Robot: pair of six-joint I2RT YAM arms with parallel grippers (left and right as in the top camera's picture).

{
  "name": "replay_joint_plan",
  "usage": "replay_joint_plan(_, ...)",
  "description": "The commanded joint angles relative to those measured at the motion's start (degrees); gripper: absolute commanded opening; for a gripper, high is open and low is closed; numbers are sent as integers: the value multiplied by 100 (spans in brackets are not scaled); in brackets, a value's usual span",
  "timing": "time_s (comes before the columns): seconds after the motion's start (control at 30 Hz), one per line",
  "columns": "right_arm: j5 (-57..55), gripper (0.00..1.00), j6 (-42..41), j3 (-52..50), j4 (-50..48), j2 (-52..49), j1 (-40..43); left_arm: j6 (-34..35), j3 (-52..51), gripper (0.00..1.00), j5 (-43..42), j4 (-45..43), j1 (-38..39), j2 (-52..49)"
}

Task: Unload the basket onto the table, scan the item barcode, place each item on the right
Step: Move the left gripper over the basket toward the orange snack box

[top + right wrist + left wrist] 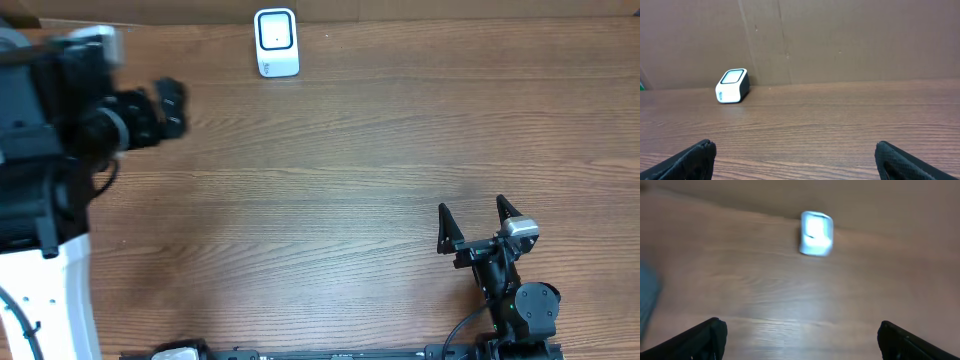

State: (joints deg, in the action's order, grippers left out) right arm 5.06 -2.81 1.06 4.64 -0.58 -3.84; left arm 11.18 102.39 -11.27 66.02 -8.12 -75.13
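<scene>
The left arm is seen in the overhead view at the far left of the table (330,170), raised close to the camera and blurred. Its left gripper (176,108) is pointed to the right across the wood, with the jaws held wide apart and nothing between them. The right arm is placed at the near edge on the right side. Its right gripper (472,206) is aimed toward the far edge, with the two dark fingers spread in a V and nothing held.

The white barcode scanner (276,42) is stood at the far edge of the table, about midway along it, well apart from both grippers.

In the overhead view the scanner's white body is shown around its top window. Its dark side and its place just in front of a brown cardboard wall (840,40) are shown by the right wrist view. In the left wrist view the scanner (816,233) is smeared, and bare wood is seen between the finger ends.
</scene>
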Motion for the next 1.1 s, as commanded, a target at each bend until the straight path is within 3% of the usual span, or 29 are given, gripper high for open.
replay_joint_plan(0.0,-52,100,-20,-59,-22,35,-33,1045,192,100,271,-9,-1158,-20)
replay_joint_plan(0.2,-52,100,-20,-59,-22,35,-33,1484,192,100,70,4,-3289,-151)
replay_joint_plan(0.37,-52,100,-20,-59,-22,35,-33,1714,190,100,116,39,-4190,-496)
replay_joint_plan(0.67,-52,100,-20,-59,-22,35,-33,1318,190,96,306,361,-4970,-1373)
replay_joint_plan(0.83,-52,100,-20,-59,-22,35,-33,758,190,95,293,81,-5003,-1683)
replay_joint_plan(0.97,-52,100,-20,-59,-22,35,-33,763,192,89,304,-70,-5003,-2011)
replay_joint_plan(1.07,-52,100,-20,-59,-22,35,-33,763,190,100,317,-92,-5003,-2210)
